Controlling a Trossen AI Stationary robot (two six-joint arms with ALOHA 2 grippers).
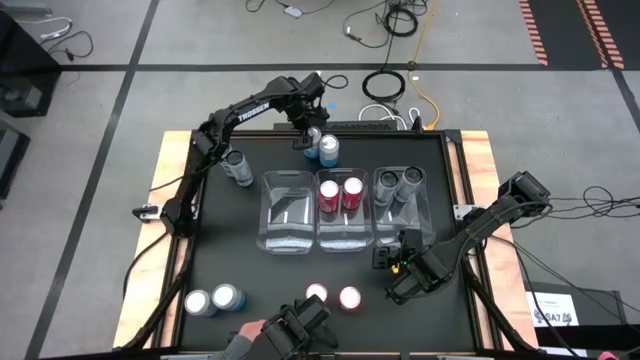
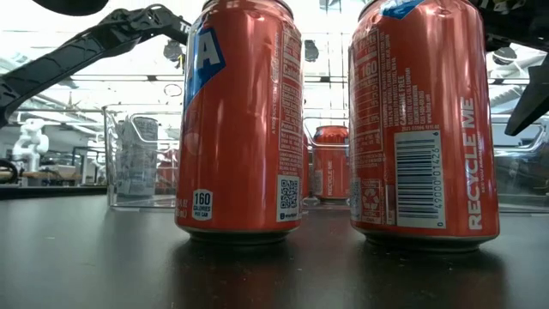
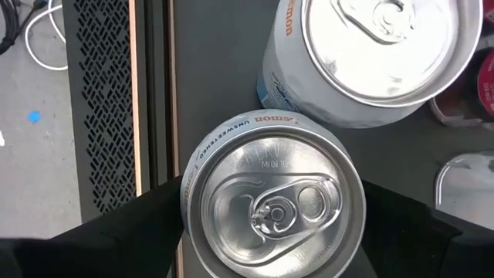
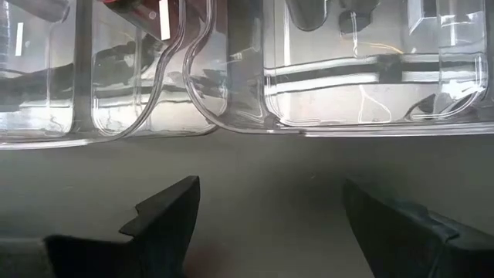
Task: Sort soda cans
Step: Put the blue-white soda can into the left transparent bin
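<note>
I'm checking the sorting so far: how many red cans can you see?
4: two red cans stand in the middle bin, two on the table's near edge. Others may be hidden.
</note>
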